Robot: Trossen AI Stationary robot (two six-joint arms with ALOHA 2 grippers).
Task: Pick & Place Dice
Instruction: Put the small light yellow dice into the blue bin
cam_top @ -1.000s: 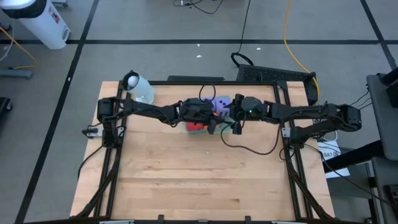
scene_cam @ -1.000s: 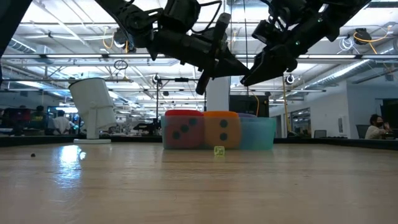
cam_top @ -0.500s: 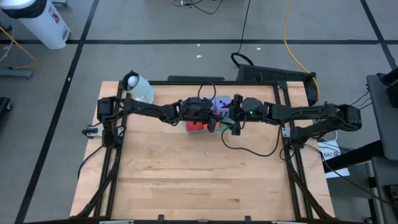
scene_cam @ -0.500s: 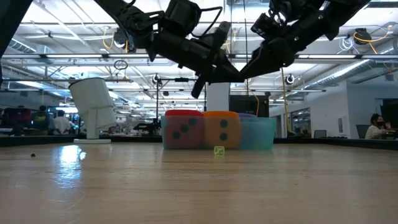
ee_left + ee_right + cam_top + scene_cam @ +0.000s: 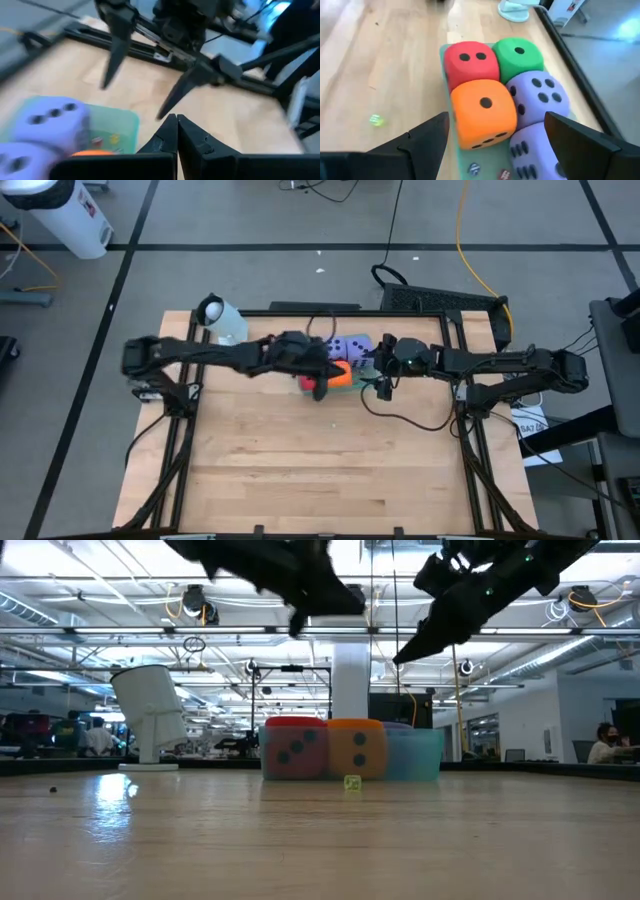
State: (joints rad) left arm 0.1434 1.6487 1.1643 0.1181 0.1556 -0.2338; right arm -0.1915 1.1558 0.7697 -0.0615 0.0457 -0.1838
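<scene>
Five dice sit packed together on a teal tray (image 5: 451,125) near the table's far middle: red (image 5: 470,60), green (image 5: 520,54), orange (image 5: 482,110) and two purple (image 5: 540,96) (image 5: 530,146). In the low view the red die (image 5: 293,750) and the orange die (image 5: 358,750) face me. My right gripper (image 5: 496,117) (image 5: 378,380) hangs open above the dice, its fingers wide apart, touching nothing. My left gripper (image 5: 176,120) (image 5: 322,388) is shut and empty, high above the red and orange dice (image 5: 300,618).
A tiny yellow-green die (image 5: 352,782) (image 5: 376,120) lies on the bare wood just in front of the tray. A white cup-like object (image 5: 222,320) (image 5: 150,720) stands at the far left corner. Dark frame rails (image 5: 180,440) run along the table's sides.
My left arm has drawn back toward the table's left edge and risen, so its gripper now stands higher and farther left over the dice. The dice and tray have not moved.
</scene>
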